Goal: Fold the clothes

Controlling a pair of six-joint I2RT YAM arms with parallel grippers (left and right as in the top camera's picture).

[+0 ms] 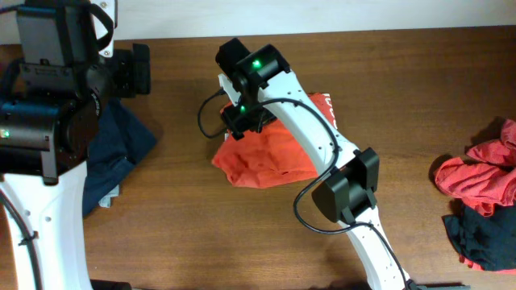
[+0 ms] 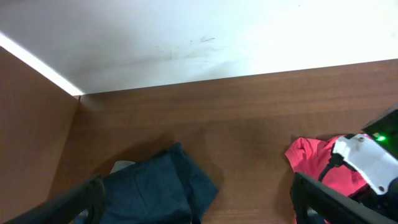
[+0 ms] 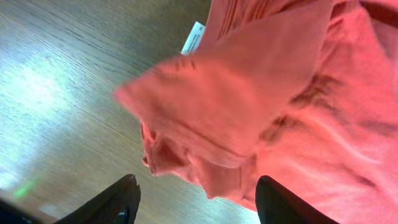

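Where the right gripper (image 3: 198,188) hangs low over the table (image 1: 403,80), its two dark fingers (image 3: 121,200) stand apart with nothing pinched between them. It is open, and the orange-red T-shirt (image 3: 298,93) lies just past the tips. From the wrist view, a loose flap of that shirt shows blurred in front of the jaws, and a small white label (image 3: 194,37) pokes out at the shirt's edge against the wood.

From above, the gripper sits at the shirt's left end, and the shirt itself is a rumpled, partly doubled heap in the middle of the table, half hidden under the white right arm (image 1: 322,137). A bit of white lettering (image 1: 326,103) shows at its far right edge.

The left gripper (image 2: 198,186) is held up off the table, and its jaws are spread wide and hold nothing. Below it, at the left side of the table, lies a dark navy garment (image 2: 155,186), bunched, with a pale scrap (image 2: 121,166) peeking from under it. It lies well apart from the shirt, with bare wood between them.

At the far right edge of the table sits another heap: a crumpled red piece (image 1: 484,173), and a dark piece (image 1: 484,238) touching it on the near side.
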